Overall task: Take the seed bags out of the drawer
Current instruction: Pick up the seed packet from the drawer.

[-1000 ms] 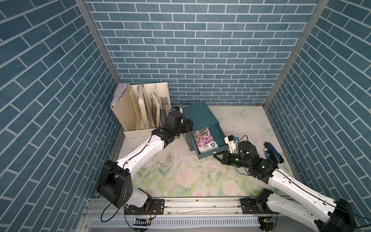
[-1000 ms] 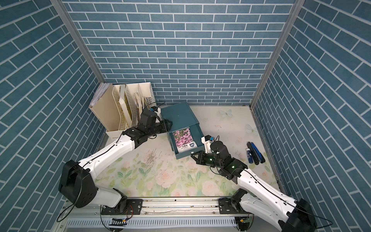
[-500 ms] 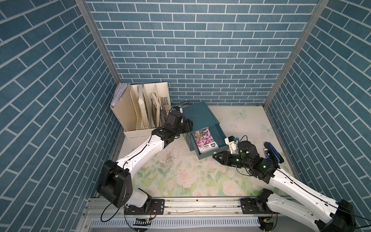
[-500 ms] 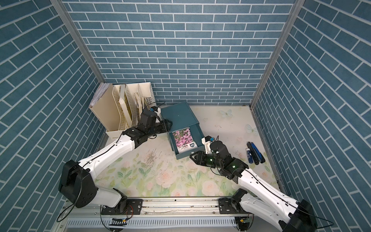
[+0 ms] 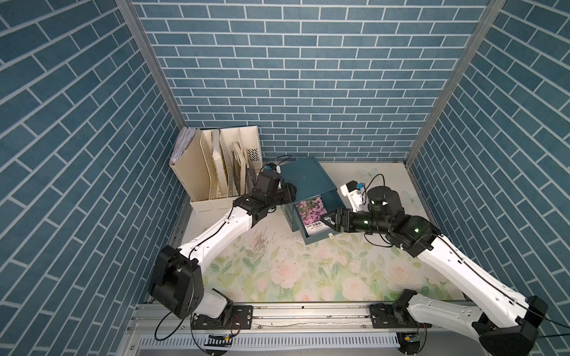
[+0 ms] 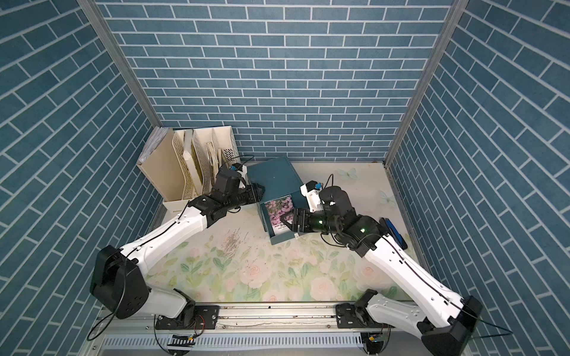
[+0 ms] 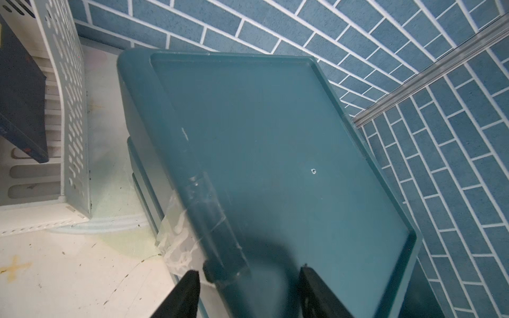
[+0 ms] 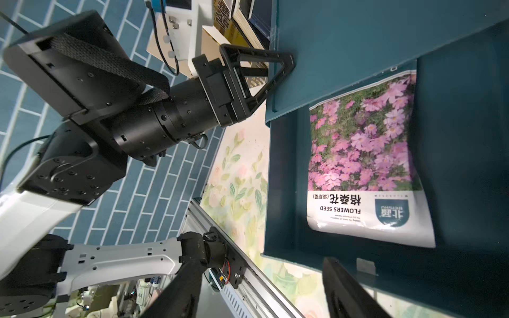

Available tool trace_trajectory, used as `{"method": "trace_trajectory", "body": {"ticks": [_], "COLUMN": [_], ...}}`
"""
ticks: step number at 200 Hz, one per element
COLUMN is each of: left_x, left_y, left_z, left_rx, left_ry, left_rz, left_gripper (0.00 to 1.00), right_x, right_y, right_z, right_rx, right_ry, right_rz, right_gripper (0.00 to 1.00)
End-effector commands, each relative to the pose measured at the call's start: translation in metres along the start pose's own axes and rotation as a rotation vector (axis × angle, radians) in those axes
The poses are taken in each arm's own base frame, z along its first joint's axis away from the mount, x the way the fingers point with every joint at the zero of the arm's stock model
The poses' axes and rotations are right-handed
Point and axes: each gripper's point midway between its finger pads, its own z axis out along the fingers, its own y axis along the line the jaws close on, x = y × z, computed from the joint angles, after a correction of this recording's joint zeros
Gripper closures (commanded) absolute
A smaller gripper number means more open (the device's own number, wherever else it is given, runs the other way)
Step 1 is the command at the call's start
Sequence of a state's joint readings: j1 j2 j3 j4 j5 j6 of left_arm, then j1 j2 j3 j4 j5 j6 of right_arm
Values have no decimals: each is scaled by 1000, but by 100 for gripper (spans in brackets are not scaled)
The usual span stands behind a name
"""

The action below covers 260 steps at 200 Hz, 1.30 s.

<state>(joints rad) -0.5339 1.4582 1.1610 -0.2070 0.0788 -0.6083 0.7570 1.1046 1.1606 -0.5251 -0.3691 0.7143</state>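
A teal cabinet (image 5: 308, 175) (image 6: 274, 175) (image 7: 275, 137) stands at the back of the floral mat, its drawer (image 5: 317, 239) (image 6: 283, 237) (image 8: 286, 179) pulled out. One purple-pink seed bag (image 5: 310, 211) (image 6: 279, 209) (image 8: 363, 154) lies flat in it, and no other seed bag shows. My right gripper (image 5: 327, 220) (image 6: 285, 220) (image 8: 261, 297) hovers open over the drawer's front corner beside the bag's white end, holding nothing. My left gripper (image 5: 291, 194) (image 6: 257, 192) (image 7: 249, 289) (image 8: 259, 79) rests against the cabinet's left top edge, jaws apart.
A beige file organizer (image 5: 222, 166) (image 6: 191, 166) stands close behind the left arm. Dark blue pens (image 6: 393, 231) lie on the mat by the right wall. Dark specks (image 5: 262, 243) are scattered on the mat in front of the cabinet. Brick walls close three sides.
My right gripper has opened and moved up over the drawer's front corner, near the seed bag. The left arm and the cabinet have not moved.
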Motion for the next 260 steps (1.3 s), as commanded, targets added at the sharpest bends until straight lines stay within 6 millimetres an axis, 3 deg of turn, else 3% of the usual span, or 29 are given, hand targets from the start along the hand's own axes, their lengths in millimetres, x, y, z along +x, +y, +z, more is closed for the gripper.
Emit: {"method": "trace_trajectory", "body": {"ticks": [1,42,79,133,198,260], "left_x": [31,29,31,41,41,41], "left_y": [11,6,4,7,7,8], "left_z": [-1,-6,-8,-4,-1,0], "left_rx": [-38,-24,-11,-7,-11,-17], "left_ry": [123,130,143,166,171,172], "left_rz": [4,3,8,1,2,1], "left_gripper": [38,37,37,37,37,38], "right_x": [-3,-30,-31,-30,-34,-21], "right_y": [-20,-54,-79,-100,-109,-111], "right_z": [6,15,34,52,71,88], "right_rx": [91,231,299,366,392,397], "right_ry": [59,93,161,210,245,310], "right_rz": [-63,-101,-114,-132,-160,-182], "right_gripper": [26,26,25,25,33,39]}}
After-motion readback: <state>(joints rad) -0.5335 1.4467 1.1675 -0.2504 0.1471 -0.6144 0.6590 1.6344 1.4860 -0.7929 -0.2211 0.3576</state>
